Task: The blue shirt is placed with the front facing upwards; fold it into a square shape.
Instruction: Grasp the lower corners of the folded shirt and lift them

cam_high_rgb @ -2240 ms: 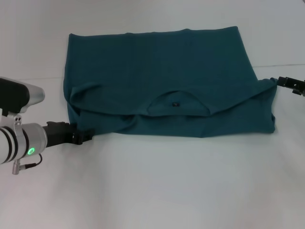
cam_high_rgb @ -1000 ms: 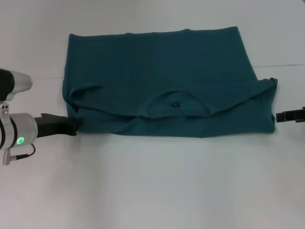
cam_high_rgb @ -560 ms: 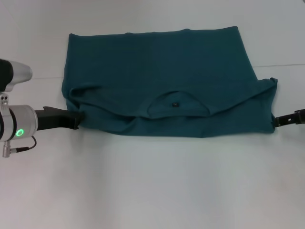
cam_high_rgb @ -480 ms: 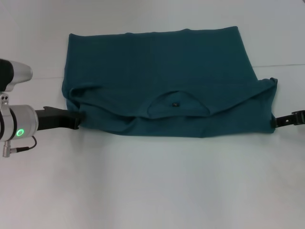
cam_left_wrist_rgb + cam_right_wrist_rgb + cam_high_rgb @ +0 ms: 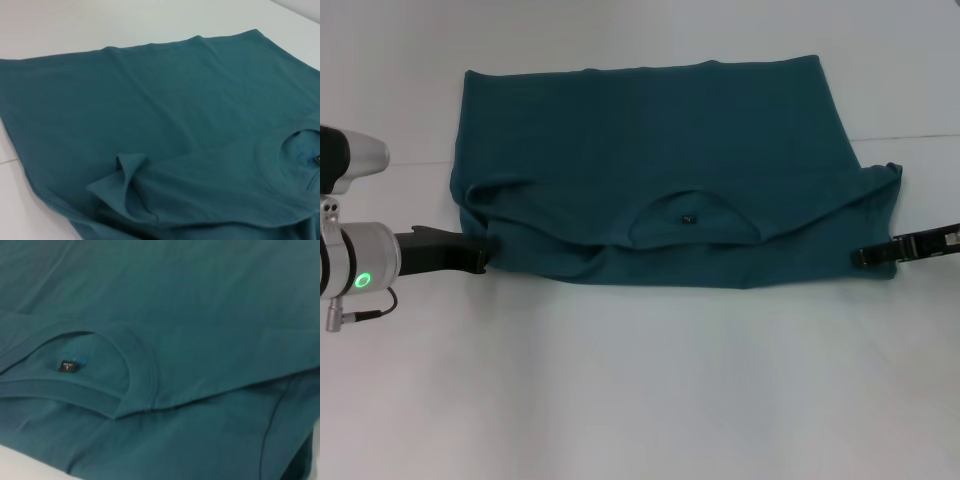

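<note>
The blue shirt lies folded once on the white table, plain teal side up, its print hidden. Its round neck with a small dark label lies near the front edge of the fold. My left gripper touches the shirt's near left corner. My right gripper reaches in from the right over the near right corner. The left wrist view shows the shirt with a bunched sleeve fold. The right wrist view shows the shirt, the collar and the label.
The white table stretches out in front of the shirt and on both sides of it. A faint seam line in the table runs behind the right sleeve. No other objects are in view.
My right gripper has come down from the right sleeve and moved left onto the near right corner. My left gripper has risen slightly at the near left corner.
</note>
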`<state>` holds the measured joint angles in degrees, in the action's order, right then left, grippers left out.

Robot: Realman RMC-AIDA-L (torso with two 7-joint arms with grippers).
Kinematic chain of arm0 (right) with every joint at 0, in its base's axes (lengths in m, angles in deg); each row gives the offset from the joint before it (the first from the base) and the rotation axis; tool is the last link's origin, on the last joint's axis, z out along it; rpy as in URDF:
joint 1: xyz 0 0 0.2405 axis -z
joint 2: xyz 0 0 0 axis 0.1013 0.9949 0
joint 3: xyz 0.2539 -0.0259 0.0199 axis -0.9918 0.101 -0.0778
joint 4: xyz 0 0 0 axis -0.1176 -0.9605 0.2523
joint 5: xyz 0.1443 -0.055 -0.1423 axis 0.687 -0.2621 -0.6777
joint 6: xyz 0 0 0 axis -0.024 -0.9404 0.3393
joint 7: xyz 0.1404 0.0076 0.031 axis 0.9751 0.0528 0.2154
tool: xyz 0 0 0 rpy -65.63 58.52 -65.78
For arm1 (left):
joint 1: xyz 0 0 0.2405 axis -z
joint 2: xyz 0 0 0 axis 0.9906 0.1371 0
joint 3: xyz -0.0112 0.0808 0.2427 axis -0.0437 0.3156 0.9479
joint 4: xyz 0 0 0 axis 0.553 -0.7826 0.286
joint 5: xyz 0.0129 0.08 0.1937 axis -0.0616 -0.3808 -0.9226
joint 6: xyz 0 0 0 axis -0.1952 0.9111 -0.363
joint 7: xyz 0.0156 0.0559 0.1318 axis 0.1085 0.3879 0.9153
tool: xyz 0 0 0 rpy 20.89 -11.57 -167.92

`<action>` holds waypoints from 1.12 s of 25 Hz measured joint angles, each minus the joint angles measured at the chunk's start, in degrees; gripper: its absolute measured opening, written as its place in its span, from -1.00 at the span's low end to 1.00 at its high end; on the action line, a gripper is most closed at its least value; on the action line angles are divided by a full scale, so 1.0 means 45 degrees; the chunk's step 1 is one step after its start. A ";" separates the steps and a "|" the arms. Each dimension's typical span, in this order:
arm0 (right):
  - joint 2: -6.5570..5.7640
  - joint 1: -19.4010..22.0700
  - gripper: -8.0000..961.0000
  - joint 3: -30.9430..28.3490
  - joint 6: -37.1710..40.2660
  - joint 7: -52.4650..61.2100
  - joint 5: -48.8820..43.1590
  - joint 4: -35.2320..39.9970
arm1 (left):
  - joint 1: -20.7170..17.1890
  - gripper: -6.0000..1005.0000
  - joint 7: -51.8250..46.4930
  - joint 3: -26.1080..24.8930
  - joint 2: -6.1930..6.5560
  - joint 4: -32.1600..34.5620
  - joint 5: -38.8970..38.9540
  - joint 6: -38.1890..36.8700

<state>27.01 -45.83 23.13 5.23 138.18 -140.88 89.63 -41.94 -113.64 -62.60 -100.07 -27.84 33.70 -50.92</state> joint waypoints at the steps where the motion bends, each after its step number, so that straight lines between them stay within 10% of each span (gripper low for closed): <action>1: 0.0008 -0.0056 0.86 0.0020 -0.0121 -0.0016 -0.0032 -0.0121 | 0.0000 -0.98 0.0006 0.0000 0.0000 0.0001 0.0000 0.0000; 14: 0.0030 -0.0473 0.85 0.0559 -0.1136 0.0010 -0.0106 -0.1066 | -0.0044 -0.98 0.0043 -0.0044 0.0000 0.0026 0.0002 0.0000; 28: -0.0084 -0.0317 0.00 0.1252 -0.1001 0.0057 -0.0143 -0.0996 | -0.0083 -0.98 0.0042 -0.0098 0.0000 -0.0006 0.0002 0.0021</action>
<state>26.63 -47.25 28.76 0.72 138.44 -141.53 85.15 -42.31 -113.45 -63.04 -100.07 -27.87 33.71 -50.82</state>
